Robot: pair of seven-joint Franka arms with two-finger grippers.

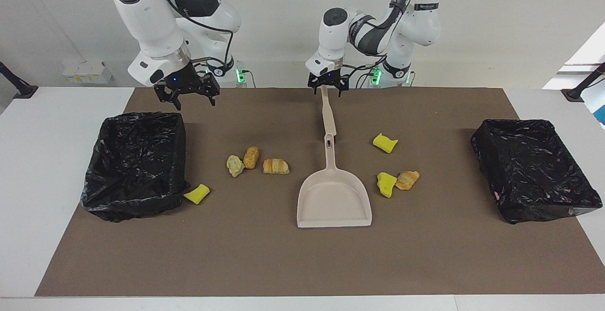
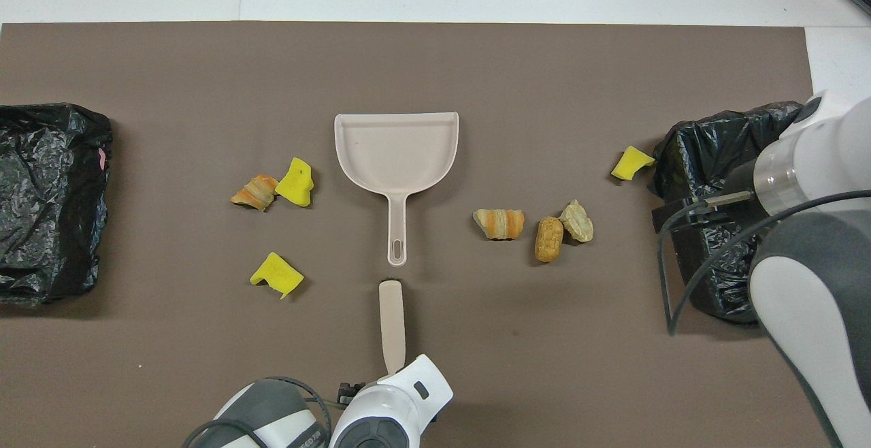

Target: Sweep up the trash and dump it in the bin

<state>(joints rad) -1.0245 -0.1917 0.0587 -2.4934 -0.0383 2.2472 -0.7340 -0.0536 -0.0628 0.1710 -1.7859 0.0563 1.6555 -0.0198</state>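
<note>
In the facing view the left gripper (image 1: pixel 327 90) hangs with its fingers apart over the robots' end of the flat beige sweeping stick (image 1: pixel 328 112); I cannot tell whether it already touches it. Past the stick's other end lies the beige dustpan (image 1: pixel 333 197), handle toward the gripper. The trash lies on the brown mat (image 1: pixel 264 259) on both sides of the pan: toward the left arm's end a yellow spongy wedge (image 1: pixel 385 142), another wedge (image 1: pixel 386 184) and a croissant piece (image 1: pixel 407 179) touching it; toward the right arm's end a striped croissant piece (image 1: pixel 275 166), a brown pastry (image 1: pixel 251 157), a beige lump (image 1: pixel 235 165) and a third wedge (image 1: pixel 196 194) just beside the black-lined bin (image 1: pixel 137 164). The right gripper (image 1: pixel 188 94) waits, also with fingers apart, over the mat by this bin's nearer edge; a second bin (image 1: pixel 534 167) stands at the left arm's end.

In the overhead view the left arm covers its own gripper; only the stick's blade (image 2: pixel 392 325) shows, pointing at the dustpan handle (image 2: pixel 397 230). The scraps (image 2: pixel 499 223) are probably light (the wedges soft, the pastry crumbly), so they should slide easily and may roll away; the stick looks stiff and thin, and I would take it by the narrow handle end, the pan by its handle.
</note>
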